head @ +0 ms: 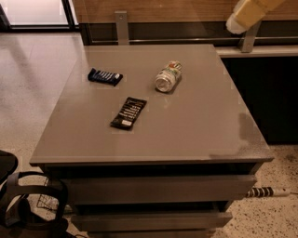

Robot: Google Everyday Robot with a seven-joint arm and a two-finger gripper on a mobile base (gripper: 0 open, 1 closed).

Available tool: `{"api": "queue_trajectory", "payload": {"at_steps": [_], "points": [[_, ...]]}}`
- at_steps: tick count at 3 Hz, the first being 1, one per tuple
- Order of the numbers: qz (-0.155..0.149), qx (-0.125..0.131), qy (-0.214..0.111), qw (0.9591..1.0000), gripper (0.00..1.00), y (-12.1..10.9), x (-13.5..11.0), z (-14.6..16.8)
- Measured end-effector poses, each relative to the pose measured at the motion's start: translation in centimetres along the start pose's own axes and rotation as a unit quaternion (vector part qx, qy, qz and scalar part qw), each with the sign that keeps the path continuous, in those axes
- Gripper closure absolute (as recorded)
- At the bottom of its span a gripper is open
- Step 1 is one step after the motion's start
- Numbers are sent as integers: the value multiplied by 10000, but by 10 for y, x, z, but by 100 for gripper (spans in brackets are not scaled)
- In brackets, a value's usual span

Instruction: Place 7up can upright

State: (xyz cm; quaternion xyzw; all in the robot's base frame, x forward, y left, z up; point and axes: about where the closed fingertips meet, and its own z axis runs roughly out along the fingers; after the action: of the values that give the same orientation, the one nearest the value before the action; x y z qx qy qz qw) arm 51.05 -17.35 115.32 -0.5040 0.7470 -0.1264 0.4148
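The 7up can (168,76) lies on its side on the grey table top (200,125), toward the back middle. Its shiny metal end faces me and its white-and-green label points toward the back wall. A cream-white part of my arm (247,13) reaches in at the top right, above and behind the table's back right corner, well right of the can. It is one finger of my open gripper.
Two flat dark snack bars lie left of the can: one (105,76) at the back left, one (128,112) nearer the middle. Drawers (158,188) sit under the top. A power strip (267,191) lies on the floor at the right, and black gear (28,209) at the bottom left.
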Motion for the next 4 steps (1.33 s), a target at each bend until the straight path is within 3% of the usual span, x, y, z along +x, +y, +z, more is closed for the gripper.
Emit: {"api": "queue_trajectory", "payload": {"at_steps": [1,2,3,4], "points": [[392,131,168,9990,0,-4,-25,35],[842,60,117,9964,0,0,-50,76],[1416,27,20,9899,0,-2,-54,106],[2206,23,31,9753,0,-8,-41,125]]}}
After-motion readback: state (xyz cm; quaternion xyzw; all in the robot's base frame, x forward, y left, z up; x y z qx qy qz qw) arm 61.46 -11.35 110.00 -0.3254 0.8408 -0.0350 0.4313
